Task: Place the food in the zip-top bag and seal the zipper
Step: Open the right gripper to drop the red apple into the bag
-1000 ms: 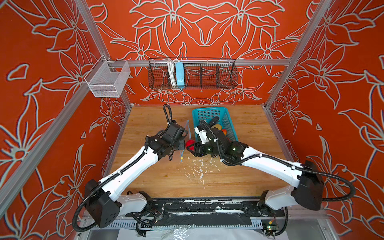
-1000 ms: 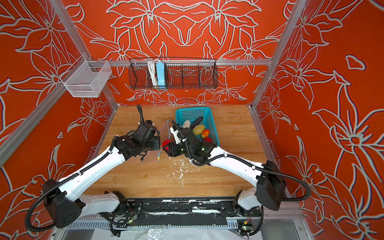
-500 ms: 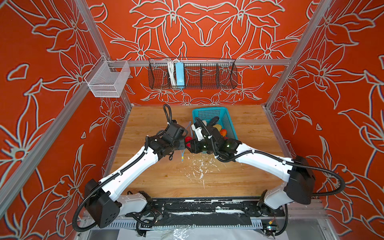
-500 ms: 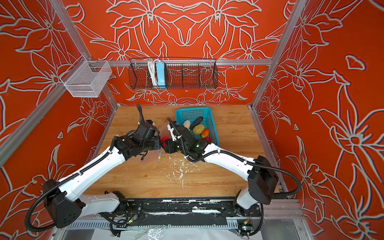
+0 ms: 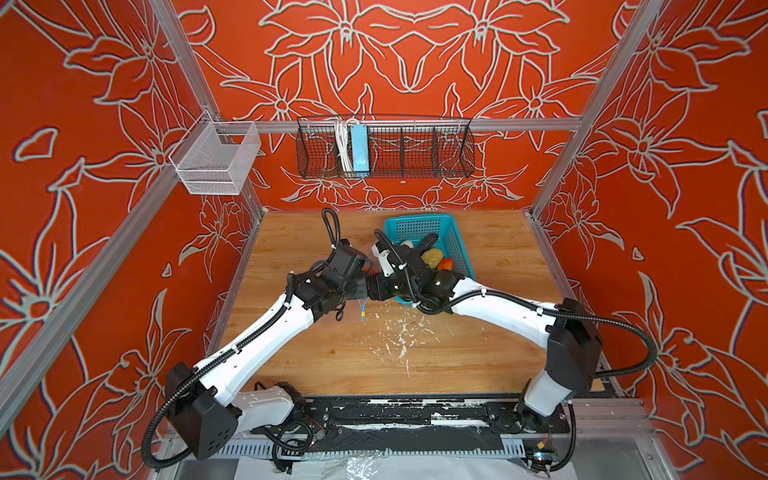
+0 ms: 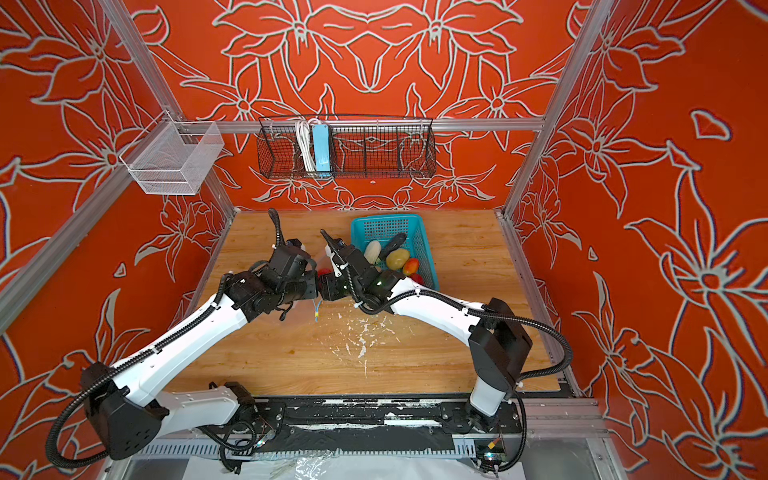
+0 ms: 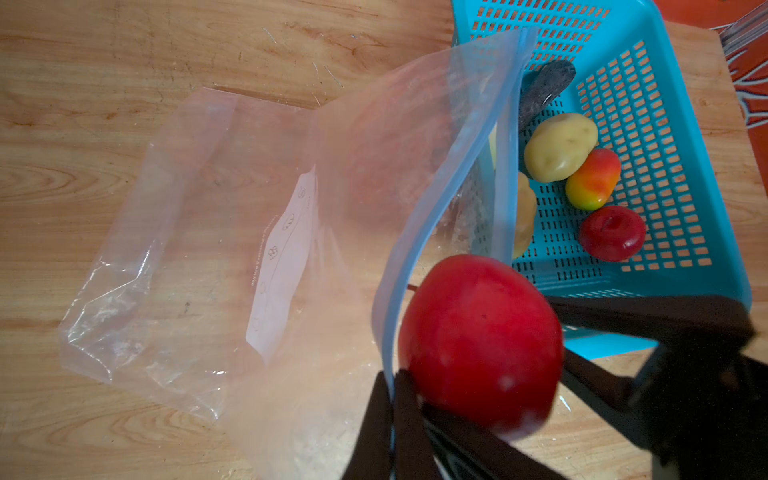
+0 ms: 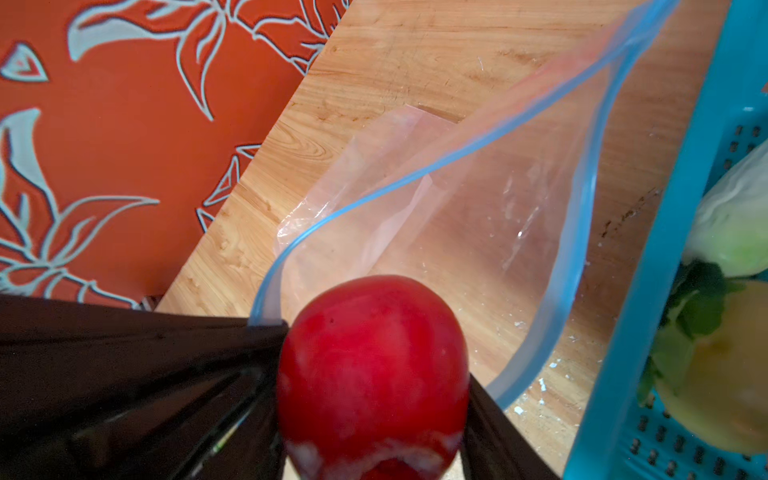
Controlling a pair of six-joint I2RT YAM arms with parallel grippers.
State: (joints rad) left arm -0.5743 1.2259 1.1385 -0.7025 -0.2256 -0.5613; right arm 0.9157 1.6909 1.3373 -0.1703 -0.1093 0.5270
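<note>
The clear zip-top bag (image 7: 199, 232) lies on the wooden table with its mouth lifted. My left gripper (image 7: 392, 376) is shut on the light-blue zipper (image 7: 436, 195) strip and holds that edge up. My right gripper (image 8: 372, 386) is shut on a red tomato (image 8: 374, 353) right at the open mouth, beside the left fingers. In both top views the two grippers meet left of the teal basket (image 5: 461, 249). In the basket lie a potato (image 7: 561, 147), a red-yellow fruit (image 7: 594, 178), a second tomato (image 7: 613, 232), an eggplant (image 7: 544, 87) and a leafy vegetable (image 8: 735, 224).
The basket (image 6: 426, 249) stands close against the bag's mouth. White flecks (image 5: 395, 336) are scattered on the table in front. A black wire rack (image 5: 384, 147) hangs on the back wall and a white mesh bin (image 5: 216, 160) on the left rail.
My right gripper has carried the tomato slightly leftward, close beside the left gripper and the bag's mouth. The left gripper has kept its hold on the strip.
</note>
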